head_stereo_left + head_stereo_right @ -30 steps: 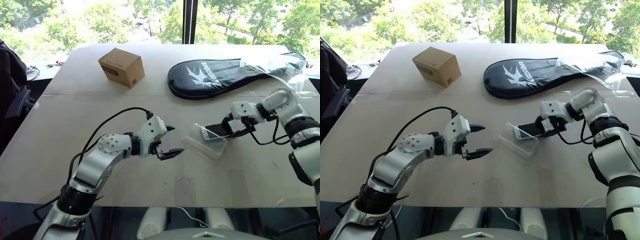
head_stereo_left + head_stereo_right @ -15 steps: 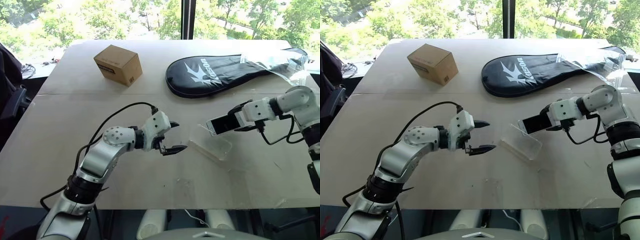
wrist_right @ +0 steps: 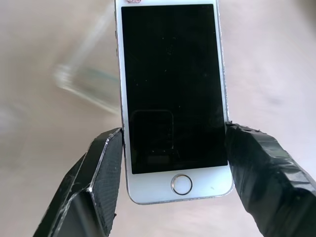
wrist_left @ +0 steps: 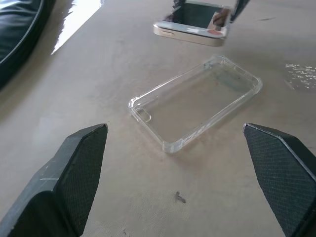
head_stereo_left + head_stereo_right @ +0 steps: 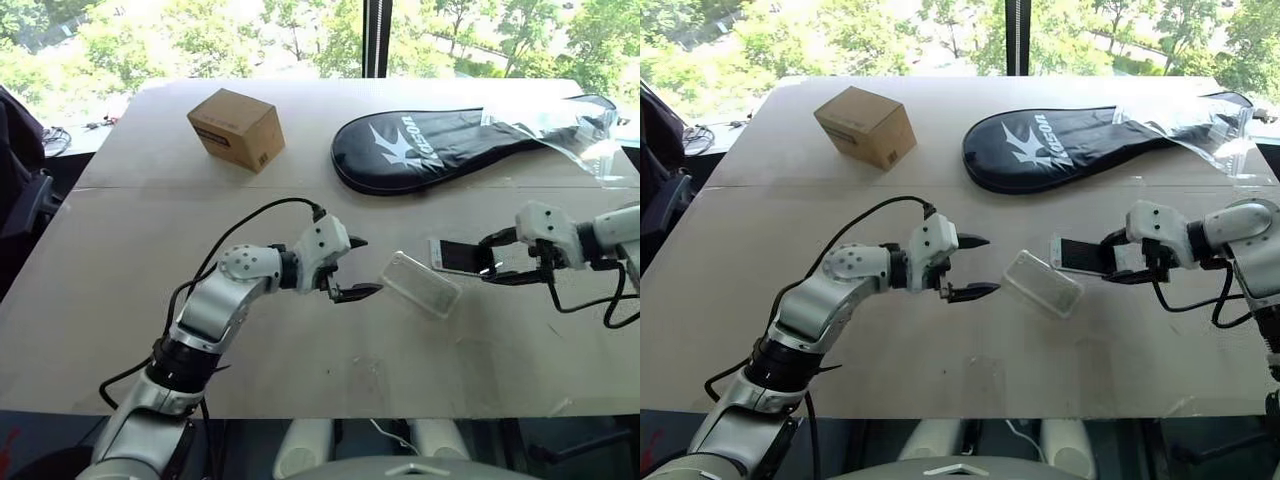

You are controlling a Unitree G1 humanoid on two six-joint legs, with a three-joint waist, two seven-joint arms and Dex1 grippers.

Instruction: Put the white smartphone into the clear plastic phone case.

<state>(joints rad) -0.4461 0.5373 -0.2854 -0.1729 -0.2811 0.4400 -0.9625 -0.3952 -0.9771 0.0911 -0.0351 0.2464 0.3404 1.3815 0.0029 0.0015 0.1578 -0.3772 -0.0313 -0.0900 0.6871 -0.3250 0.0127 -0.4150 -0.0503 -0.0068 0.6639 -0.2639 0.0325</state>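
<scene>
White smartphone [image 3: 173,98] sits clamped by its long edges in my right gripper [image 5: 505,262], held above the table [image 5: 150,250] toward its right edge beside the clear plastic phone case [image 4: 195,101]; my left gripper [image 5: 355,268] gapes empty, so the unsteadied case could skid.

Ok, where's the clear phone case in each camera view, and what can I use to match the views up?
Left eye view: clear phone case just right of centre, flat on the table.
Right eye view: near centre.
Left wrist view: centre, empty.
Right wrist view: a blurred clear shape, likely the case, beside the phone.
Shared landmark: the white smartphone held in the right gripper.
</scene>
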